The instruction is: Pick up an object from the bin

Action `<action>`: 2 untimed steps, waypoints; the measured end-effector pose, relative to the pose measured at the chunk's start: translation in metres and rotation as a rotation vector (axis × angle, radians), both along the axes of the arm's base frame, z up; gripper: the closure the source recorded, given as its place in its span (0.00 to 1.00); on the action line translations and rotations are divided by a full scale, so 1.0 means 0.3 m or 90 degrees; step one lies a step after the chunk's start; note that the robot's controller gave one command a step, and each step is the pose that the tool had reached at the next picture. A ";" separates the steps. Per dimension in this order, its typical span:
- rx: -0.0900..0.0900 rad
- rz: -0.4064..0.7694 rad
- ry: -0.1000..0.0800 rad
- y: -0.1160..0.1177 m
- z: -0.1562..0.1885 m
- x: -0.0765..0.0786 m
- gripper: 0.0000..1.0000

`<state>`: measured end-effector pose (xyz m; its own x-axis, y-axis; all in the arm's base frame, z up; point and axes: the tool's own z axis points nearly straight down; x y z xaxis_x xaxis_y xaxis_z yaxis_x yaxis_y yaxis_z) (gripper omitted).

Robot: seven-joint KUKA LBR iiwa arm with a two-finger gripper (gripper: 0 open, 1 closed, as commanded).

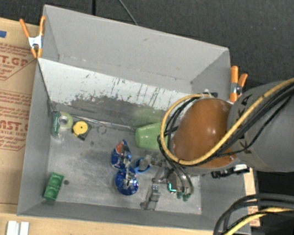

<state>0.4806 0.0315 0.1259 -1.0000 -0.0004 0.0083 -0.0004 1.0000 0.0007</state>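
**A:** What lies along the near wall of the bin (97,214)?

**B:** A green block (53,186) in the left corner, well apart from everything else. To the right, low over the floor, is the gripper (152,194), hanging below the arm's orange cover (203,132). Whether it is open or closed cannot be told from here, and nothing can be seen in its grasp.

**A:** So what is it closest to?

**B:** A blue, knobbly piece (126,184) just to its left. A second blue piece (120,156) sits just behind that one, near enough that the two may be touching.

**A:** And further back?

**B:** A pale green cup (146,135) at the edge of the cover. Towards the left there is a small yellow disc (80,128) and a clear, greenish thing (61,123), both near the far wall.

**A:** How should the arm do the pick well?

**B:** Probably by centring over the nearer blue piece before descending, with the jaws spread wide enough to clear it. It should close across the narrowest part, so that the neighbour behind is not caught or pushed. The lift should be straight up, because an irregular shape could slip.
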 end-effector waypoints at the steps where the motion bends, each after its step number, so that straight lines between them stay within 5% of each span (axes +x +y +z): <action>1: 0.000 0.075 -0.005 0.045 -0.194 0.161 0.00; 2: 0.000 0.074 -0.008 0.044 -0.185 0.164 1.00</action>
<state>0.5297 0.0448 0.0703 -0.9933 -0.1158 -0.0036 -0.1158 0.9933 0.0005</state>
